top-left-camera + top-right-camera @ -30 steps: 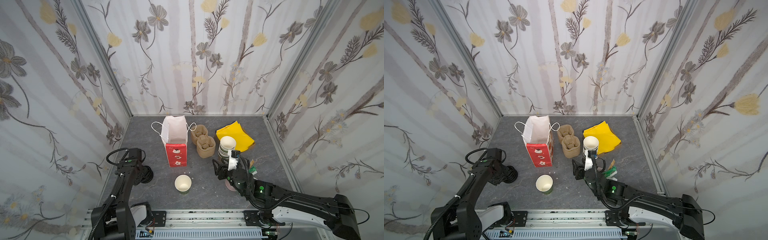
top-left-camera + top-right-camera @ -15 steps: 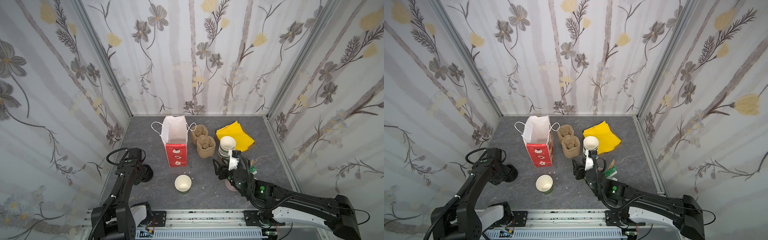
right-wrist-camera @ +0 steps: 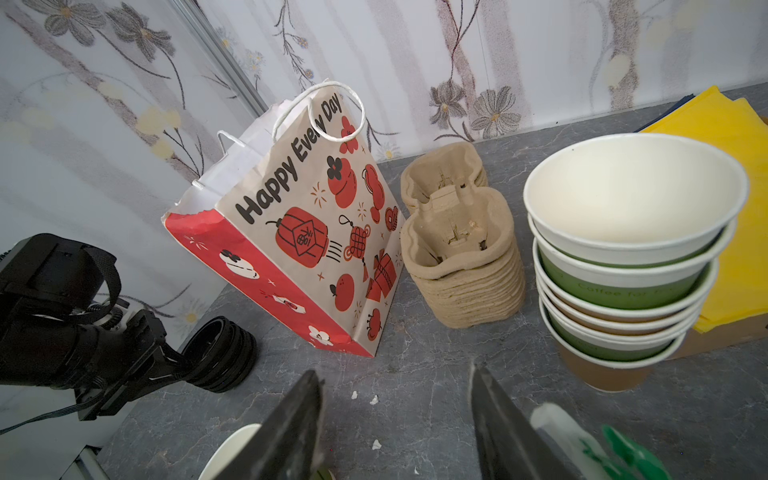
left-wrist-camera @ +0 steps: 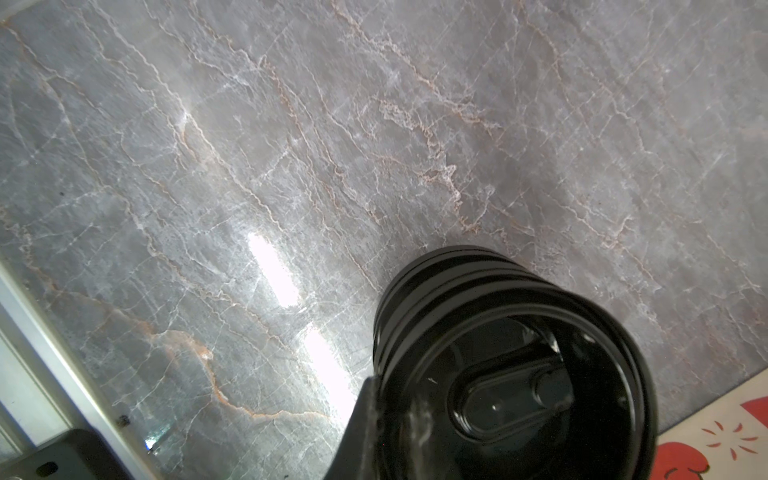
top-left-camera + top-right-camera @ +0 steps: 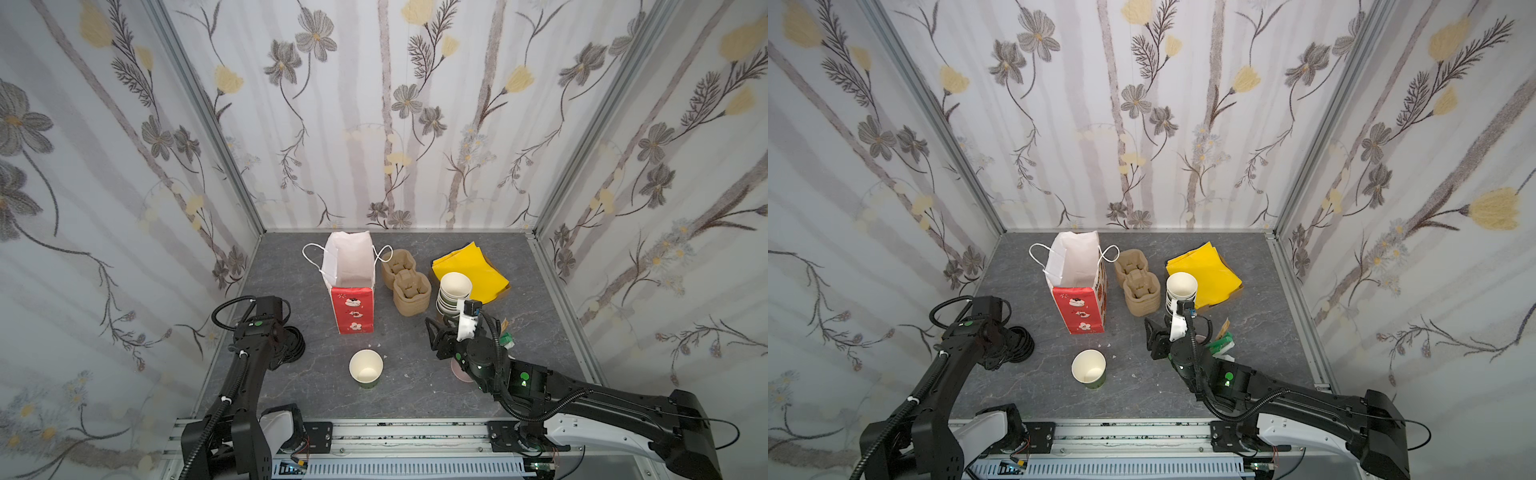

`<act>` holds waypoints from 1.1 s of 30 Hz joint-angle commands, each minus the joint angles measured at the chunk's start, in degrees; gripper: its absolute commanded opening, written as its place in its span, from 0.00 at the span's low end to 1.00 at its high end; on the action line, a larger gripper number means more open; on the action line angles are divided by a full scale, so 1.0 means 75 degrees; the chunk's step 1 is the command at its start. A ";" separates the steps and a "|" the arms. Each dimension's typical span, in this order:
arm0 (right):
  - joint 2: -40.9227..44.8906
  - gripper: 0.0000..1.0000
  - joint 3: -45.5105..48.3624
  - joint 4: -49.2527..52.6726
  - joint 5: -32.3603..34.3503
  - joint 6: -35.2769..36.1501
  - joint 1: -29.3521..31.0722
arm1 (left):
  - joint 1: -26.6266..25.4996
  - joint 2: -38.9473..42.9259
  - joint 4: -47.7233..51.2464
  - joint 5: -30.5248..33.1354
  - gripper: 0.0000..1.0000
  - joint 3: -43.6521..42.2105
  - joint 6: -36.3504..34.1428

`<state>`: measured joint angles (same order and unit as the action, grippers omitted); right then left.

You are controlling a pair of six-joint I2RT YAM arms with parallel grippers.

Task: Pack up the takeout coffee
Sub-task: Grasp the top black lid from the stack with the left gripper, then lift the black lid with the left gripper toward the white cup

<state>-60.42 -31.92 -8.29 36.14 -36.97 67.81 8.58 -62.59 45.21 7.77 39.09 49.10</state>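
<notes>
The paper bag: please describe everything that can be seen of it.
The paper bag stands upright on the grey table, mouth open, white inside; no contents show. Its front panel is red; a beige side reads "Happy Every Day" among red lanterns. White cord handles hang at both sides. The stacked pulp cup carriers stand close beside it.

Left tool: under its own wrist in both top views; the left wrist view shows one finger, cut by the frame, so its hold cannot be told.
Lid stack: at the worktop's left edge, half behind the left arm.
Pink cup: mostly beneath the right arm; contents unseen.
Green-and-white packets: blurred, cut by the frame; perhaps wrapped straws.
Lone paper cup: a rim sliver behind a finger of the right tool.
Yellow sheets: cut by the frame.
</notes>
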 commanded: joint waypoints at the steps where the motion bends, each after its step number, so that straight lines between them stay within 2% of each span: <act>1: 0.0009 0.59 -0.0073 -0.0137 0.0038 -0.0025 -0.0005 | 0.0002 0.0093 0.0016 0.0007 0.11 0.0016 0.0098; 19: 0.0079 0.59 -0.0100 -0.0044 -0.0003 0.0005 0.0002 | -0.0001 0.0764 0.0083 -0.0004 0.04 0.0030 0.0185; 33: 0.0146 0.59 -0.0173 0.0051 0.0006 0.0107 -0.0006 | 0.0003 0.1285 0.0066 -0.0319 0.02 0.0029 0.0294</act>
<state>-59.57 -32.67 -7.46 36.12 -36.71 67.79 8.58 -53.67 45.23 5.72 39.09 50.02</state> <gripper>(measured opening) 0.591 0.076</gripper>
